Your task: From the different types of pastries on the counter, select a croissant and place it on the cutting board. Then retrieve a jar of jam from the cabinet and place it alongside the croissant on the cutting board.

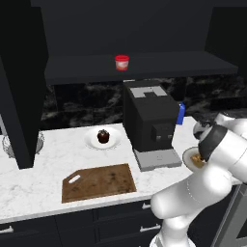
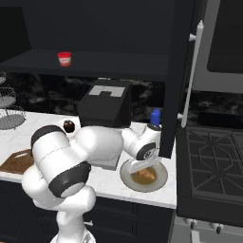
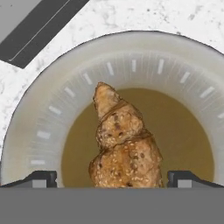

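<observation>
Gripper (image 3: 112, 178) is spread wide right over the croissant (image 3: 124, 146), which sits between its fingertips (image 3: 41, 178) on a plate (image 3: 48, 127) on the bench (image 1: 29, 185), so I reckon closing too high could just pinch flaky crust and let it slip out.

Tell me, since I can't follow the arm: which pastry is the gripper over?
The croissant on the tan-centred plate, between the open gripper fingertips; the cupcake sits left of the coffee machine.

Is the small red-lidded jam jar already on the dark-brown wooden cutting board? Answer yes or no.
No: the red-lidded jam jar stands on the dark cabinet shelf, while the wooden cutting board lies bare on the counter.
</observation>
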